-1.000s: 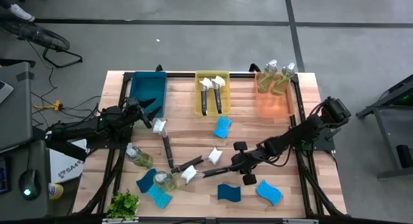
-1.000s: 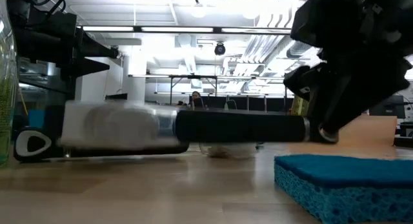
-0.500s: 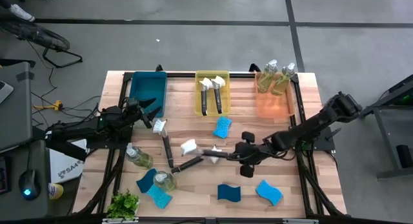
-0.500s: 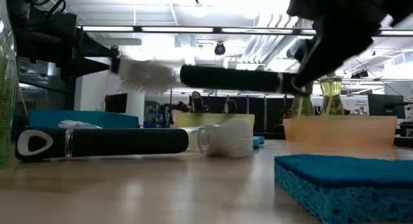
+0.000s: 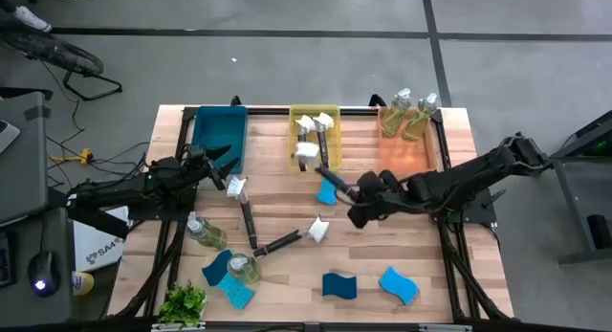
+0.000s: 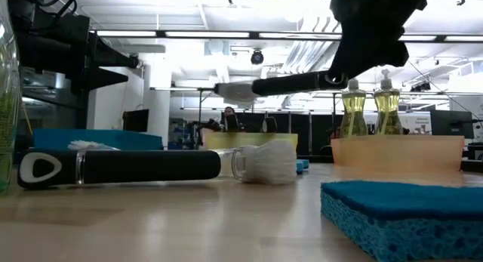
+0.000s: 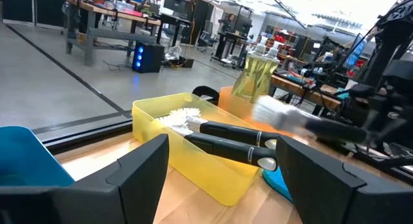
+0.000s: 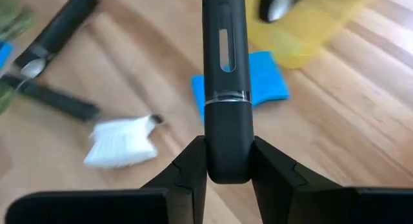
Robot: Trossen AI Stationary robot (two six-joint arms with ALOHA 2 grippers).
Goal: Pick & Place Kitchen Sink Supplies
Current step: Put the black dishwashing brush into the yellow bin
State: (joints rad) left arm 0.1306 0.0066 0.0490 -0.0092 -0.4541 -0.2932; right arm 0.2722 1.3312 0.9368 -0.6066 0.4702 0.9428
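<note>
Two end effectors: right one (image 5: 356,192) clamps a black-handled, white-headed dish brush (image 5: 320,169) above the yellow plastic bin (image 5: 332,156); left one (image 5: 218,166) gapes empty.

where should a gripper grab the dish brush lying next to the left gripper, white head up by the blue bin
Grip the dish brush mid-handle, coming straight down from above. It lies flat on the table, with its handle running toward the table's near edge. Avoid the far tip, which seems to meet another brush, and set the fingers across the handle.
</note>
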